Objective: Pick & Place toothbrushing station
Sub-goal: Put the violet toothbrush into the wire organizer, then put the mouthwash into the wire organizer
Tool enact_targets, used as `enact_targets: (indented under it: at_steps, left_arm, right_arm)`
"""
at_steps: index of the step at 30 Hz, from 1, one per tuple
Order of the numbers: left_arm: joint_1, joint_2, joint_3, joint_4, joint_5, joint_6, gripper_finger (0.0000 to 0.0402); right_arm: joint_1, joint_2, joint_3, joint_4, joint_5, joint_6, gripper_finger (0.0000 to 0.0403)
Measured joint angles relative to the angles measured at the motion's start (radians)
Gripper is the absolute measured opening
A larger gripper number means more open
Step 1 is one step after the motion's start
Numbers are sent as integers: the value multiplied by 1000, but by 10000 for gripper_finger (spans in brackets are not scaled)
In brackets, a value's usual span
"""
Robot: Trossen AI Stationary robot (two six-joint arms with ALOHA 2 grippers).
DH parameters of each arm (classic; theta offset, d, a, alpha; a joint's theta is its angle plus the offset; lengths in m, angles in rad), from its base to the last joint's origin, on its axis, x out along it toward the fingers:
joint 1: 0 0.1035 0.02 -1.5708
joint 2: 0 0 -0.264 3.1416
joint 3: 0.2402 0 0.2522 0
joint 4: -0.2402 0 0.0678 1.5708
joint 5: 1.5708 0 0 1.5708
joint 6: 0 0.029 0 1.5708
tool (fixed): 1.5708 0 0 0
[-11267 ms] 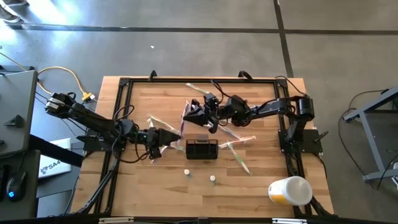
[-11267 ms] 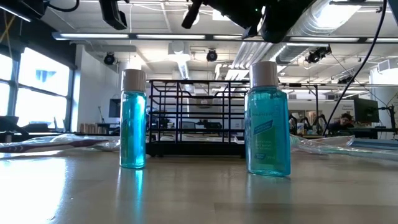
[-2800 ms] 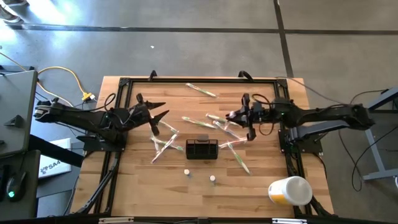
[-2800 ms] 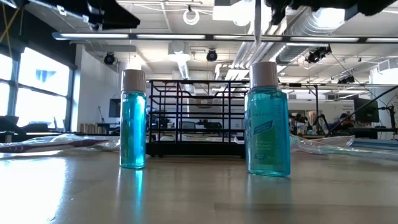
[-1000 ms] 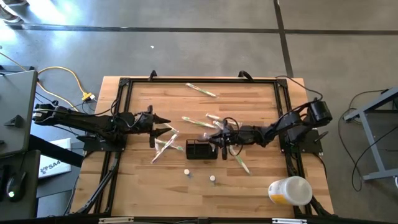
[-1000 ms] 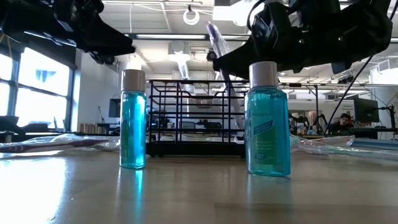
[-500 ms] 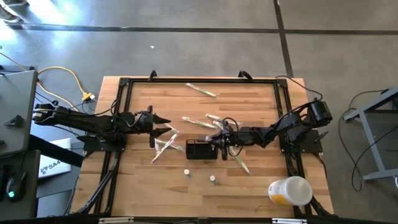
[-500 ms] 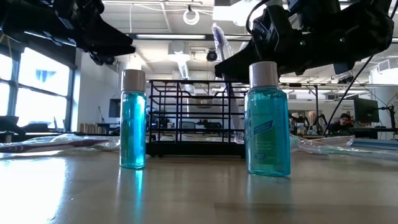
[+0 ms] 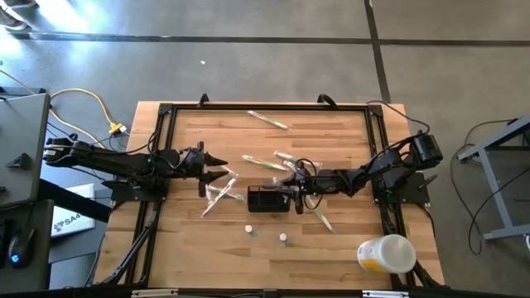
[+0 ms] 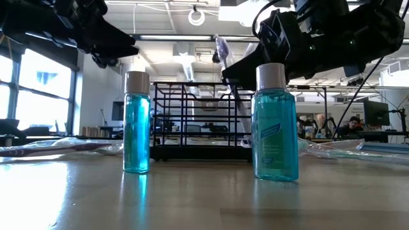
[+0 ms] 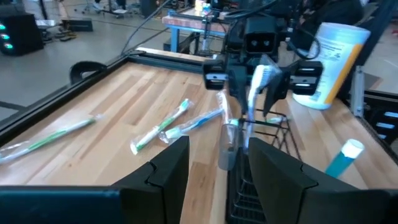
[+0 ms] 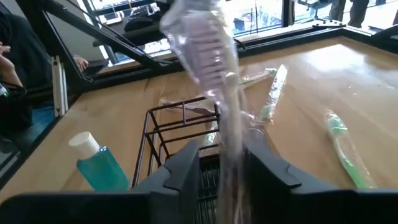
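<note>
black wire caddy (image 9: 269,199), wrapped brush (image 12: 211,68), prob. upright

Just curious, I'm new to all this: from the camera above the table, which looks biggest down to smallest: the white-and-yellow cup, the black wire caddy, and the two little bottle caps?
1. White-and-yellow cup, largest.
2. Black wire caddy, a little smaller than the cup.
3. The two bottle caps, far smaller; they look alike, so I won't rank one over the other.

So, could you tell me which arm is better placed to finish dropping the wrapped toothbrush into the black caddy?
The right arm. Its end effector sits at the caddy with the wrapped toothbrush standing between its fingers. The left end effector waits apart, over loose toothbrushes.
</note>
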Motion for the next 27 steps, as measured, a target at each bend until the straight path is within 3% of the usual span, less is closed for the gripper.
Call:
enact_targets:
  at_steps: [10,18,27]
  left_arm:
    - [0,0,0,-1,2,2,159]
    - [0,0,0,-3,3,0,159]
    - [0,0,0,-31,3,-1,159]
  right_arm:
    - [1,-105,0,-147,20,-67,204]
    - [39,-237,-1,-319,127,-195,205]
    - [87,-397,0,-502,222,-207,203]
